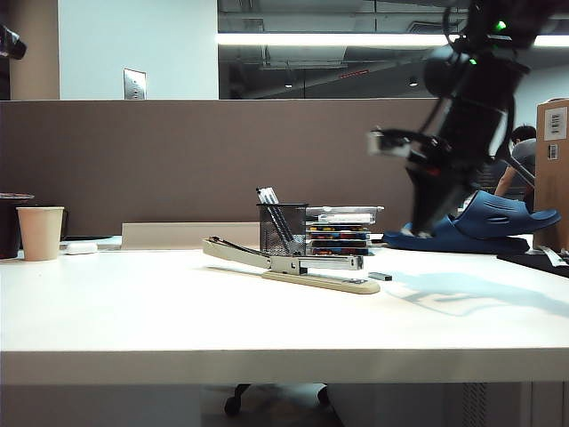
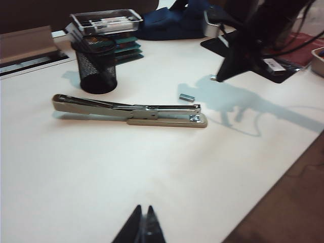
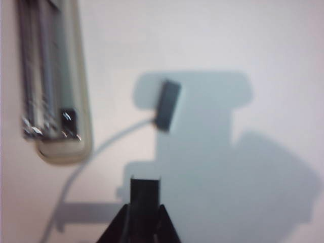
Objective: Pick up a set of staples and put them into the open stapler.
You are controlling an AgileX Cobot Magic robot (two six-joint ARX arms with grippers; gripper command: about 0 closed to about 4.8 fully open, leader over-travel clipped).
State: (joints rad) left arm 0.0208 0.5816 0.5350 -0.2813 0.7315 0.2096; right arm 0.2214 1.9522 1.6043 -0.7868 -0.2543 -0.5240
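Note:
The stapler (image 1: pixel 293 263) (image 2: pixel 132 109) lies open on the white table (image 1: pixel 133 311), its silver magazine exposed. Its front end shows in the right wrist view (image 3: pixel 56 81). My right gripper (image 3: pixel 145 206) hangs above the table just off that front end, shut on a short dark set of staples (image 3: pixel 145 188) that sticks out past its fingertips. In the exterior view the right arm (image 1: pixel 462 133) is blurred, well above the table. My left gripper (image 2: pixel 143 210) is shut and empty, hovering over bare table nearer than the stapler.
A second staple bar (image 3: pixel 167 104) (image 2: pixel 187 97) (image 1: pixel 380 277) lies on the table beside the stapler's front end. A black mesh pen cup (image 1: pixel 281 228) (image 2: pixel 96 66) and stacked trays (image 1: pixel 340 229) stand behind the stapler. A paper cup (image 1: pixel 40 232) is at far left, a blue object (image 1: pixel 484 222) at right.

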